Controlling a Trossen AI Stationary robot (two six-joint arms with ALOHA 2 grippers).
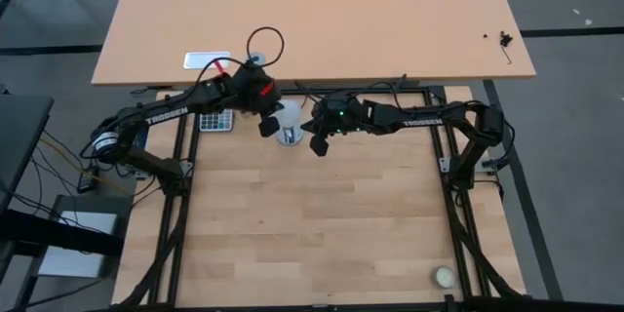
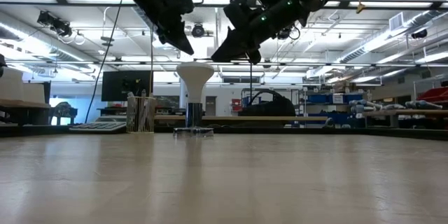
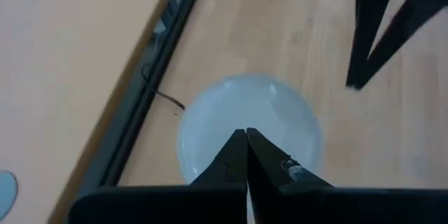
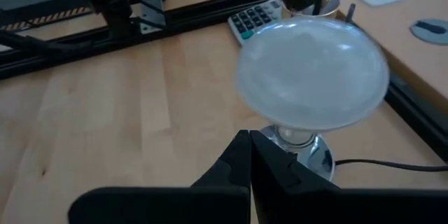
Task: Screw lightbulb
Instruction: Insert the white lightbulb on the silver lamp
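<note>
at the far edge of the bench (image 1: 322, 224), the lightbulb (image 2: 194, 77) stands upright in its socket (image 4: 308, 150). my left pincer (image 1: 265, 129) and right pincer (image 1: 318, 146) hover above it, both clenched and empty. to screw well, i'd open one, centre it over the globe, grip lightly and twist evenly.

Count, table and surrounds:
- one white frosted lightbulb (image 1: 289, 135), upright on one round silver socket disc (image 4: 318, 155)
- two dark robot arms — one left gripper (image 1: 267, 125), one right gripper (image 1: 317, 143)
- one grey keypad calculator (image 1: 216, 121)
- one small cream ball (image 1: 445, 276)
- one cup of pens (image 2: 141, 114)
- two wooden tabletops — the near one (image 1: 312, 224) black-framed
</note>
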